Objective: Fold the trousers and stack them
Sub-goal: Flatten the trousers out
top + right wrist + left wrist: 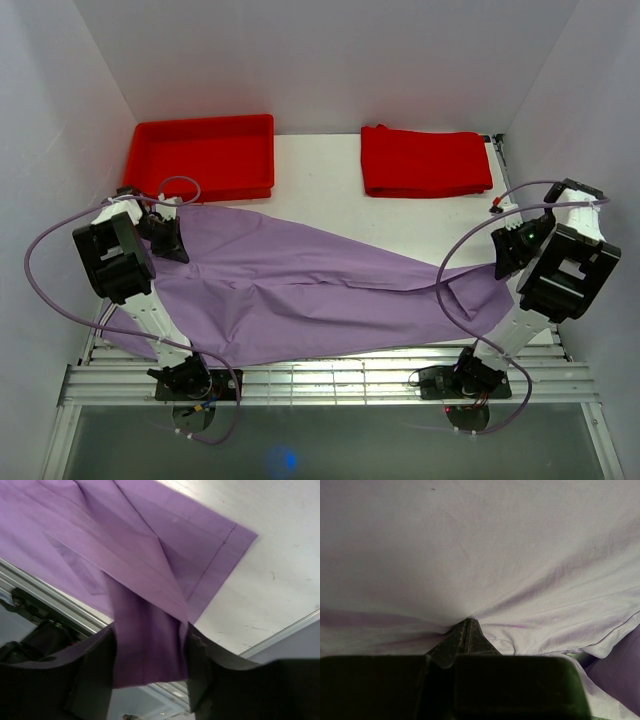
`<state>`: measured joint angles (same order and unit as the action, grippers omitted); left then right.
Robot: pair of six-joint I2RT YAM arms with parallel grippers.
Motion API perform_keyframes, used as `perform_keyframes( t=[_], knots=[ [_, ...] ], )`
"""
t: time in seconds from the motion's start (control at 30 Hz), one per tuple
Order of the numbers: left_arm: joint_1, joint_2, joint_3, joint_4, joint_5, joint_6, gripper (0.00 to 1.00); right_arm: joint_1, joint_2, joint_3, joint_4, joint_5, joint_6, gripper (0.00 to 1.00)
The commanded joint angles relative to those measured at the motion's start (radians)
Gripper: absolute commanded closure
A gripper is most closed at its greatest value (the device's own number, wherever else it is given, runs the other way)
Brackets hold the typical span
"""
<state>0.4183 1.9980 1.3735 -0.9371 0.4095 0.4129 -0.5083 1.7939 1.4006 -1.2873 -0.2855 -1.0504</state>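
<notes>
The lilac-purple trousers (pixel 300 295) lie spread across the table from left to right, wrinkled in the middle. My left gripper (pixel 168 240) is at their far left end. In the left wrist view its fingertips (pixel 467 630) are pressed together, with pale purple fabric (pixel 480 555) bunched around them. My right gripper (pixel 505 255) is at the right end. In the right wrist view a leg end (pixel 147 645) runs up between my two fingers (pixel 200 665) and is lifted off the table. The other hem (pixel 220 555) lies flat.
A red plastic tray (pixel 205 155) stands at the back left, just beyond the trousers. A folded red cloth (pixel 425 160) lies at the back right. White walls close in the sides and back. A metal rail (pixel 330 380) runs along the near edge.
</notes>
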Motion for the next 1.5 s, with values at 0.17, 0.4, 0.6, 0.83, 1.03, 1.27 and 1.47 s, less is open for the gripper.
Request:
perform_keyframes(
  t=[0.17,0.4,0.6,0.83,1.03,1.27,1.47],
  knots=[
    [0.022,0.047,-0.042,0.087,-0.138,0.049,1.0,0.013,0.018,0.147,-0.023,-0.02,0.018,0.92],
    [0.022,0.059,-0.044,0.092,-0.144,0.046,1.0,0.158,-0.01,0.432,0.078,-0.055,-0.066,0.92],
    [0.025,0.074,-0.021,0.084,-0.14,0.027,1.0,0.246,-0.282,0.206,0.477,-0.076,-0.277,0.92],
    [0.028,0.068,-0.033,0.087,-0.124,0.024,1.0,0.079,-0.769,-0.714,0.971,-0.113,-0.919,0.89],
    [0.028,0.033,-0.047,0.083,-0.124,0.053,1.0,0.039,-0.737,-0.642,0.746,-0.06,-0.906,0.42],
    [0.005,-0.149,-0.042,0.052,0.029,0.158,1.0,0.039,-0.558,-0.237,0.39,-0.125,-0.614,0.06],
    [-0.16,-0.404,-0.042,0.018,0.147,0.273,0.62,0.039,-0.351,0.142,0.094,-0.222,-0.43,0.1]
  ],
)
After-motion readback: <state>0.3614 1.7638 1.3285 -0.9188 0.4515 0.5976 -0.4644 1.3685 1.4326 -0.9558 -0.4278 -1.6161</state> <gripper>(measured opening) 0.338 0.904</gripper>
